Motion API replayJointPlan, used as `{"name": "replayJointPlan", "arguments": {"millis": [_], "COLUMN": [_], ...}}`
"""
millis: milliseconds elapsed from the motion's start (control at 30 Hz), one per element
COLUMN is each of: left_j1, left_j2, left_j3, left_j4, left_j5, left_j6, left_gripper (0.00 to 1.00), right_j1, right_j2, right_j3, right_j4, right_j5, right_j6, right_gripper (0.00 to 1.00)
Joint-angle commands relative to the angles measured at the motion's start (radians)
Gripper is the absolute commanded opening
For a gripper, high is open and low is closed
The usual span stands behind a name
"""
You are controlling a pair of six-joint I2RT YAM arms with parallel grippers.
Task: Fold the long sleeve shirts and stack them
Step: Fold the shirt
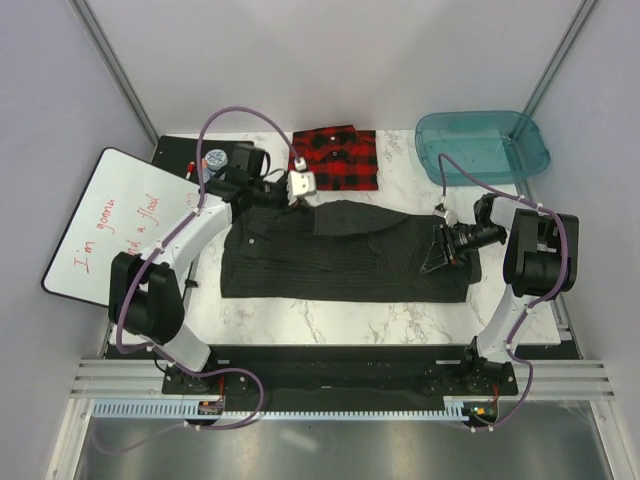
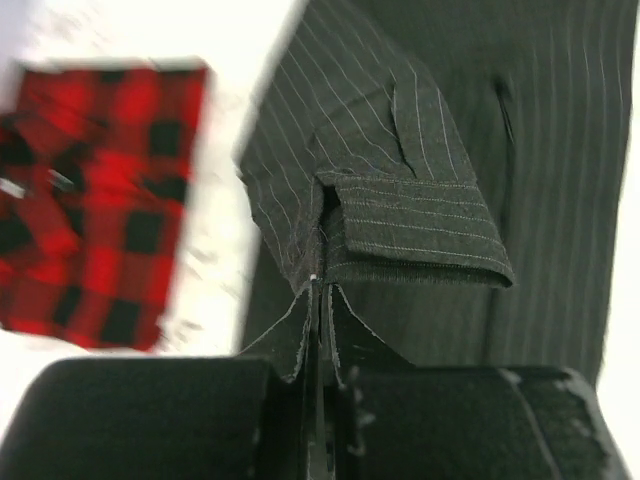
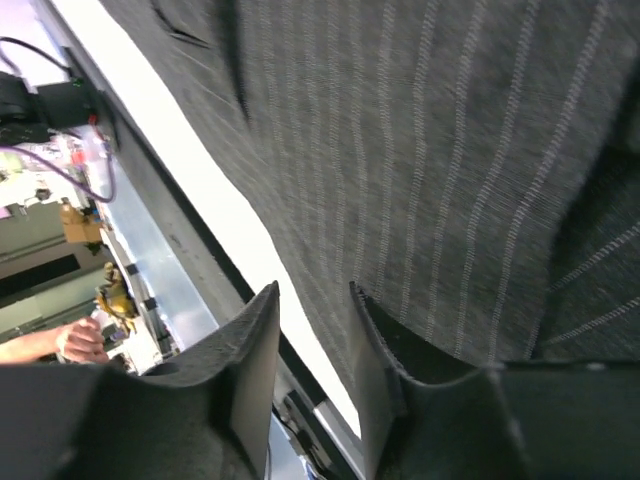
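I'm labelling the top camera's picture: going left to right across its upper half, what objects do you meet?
White dry-erase board with red handwriting → folded red-and-black plaid flannel shirt → translucent teal plastic tub. The dark pinstriped shirt spans the middle, so it is omitted.

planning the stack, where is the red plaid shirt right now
In the top view the folded red plaid shirt lies at the far middle of the table, just beyond the dark striped shirt and left of the teal tub.
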Motion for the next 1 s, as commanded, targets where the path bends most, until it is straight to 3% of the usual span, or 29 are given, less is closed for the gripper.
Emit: {"name": "replayJointPlan", "arguments": {"millis": [0,267,600,967], "left_j1": [0.035,0.116,0.194,0.283], "left_j2": [-0.089,-0.078,-0.06,0.024], "left_j3": [-0.147,-0.221,-0.147,-0.124], "left_j4": [-0.092,-0.118,-0.329,-0.411], "left_j5": [0.047,0.033,0.08,0.037], "left_j6": [0.309,0.501,0.701,0.865], "left_gripper": [0.02,0.02,0.02,0.02], "right_j1": [-0.004,-0.004,-0.004,-0.004], "right_j2": [-0.038,-0.04,-0.038,-0.057], "right_j3": [-0.011,0.019,0.014,0.006], "right_j4": [0.054,0.069,0.084,0.083], "right_j5": [0.053,0.173,0.27,0.291], "right_j6": [0.019,0.071,0.09,0.099], "right_gripper": [0.38,0.32,0.25,0.19]}}
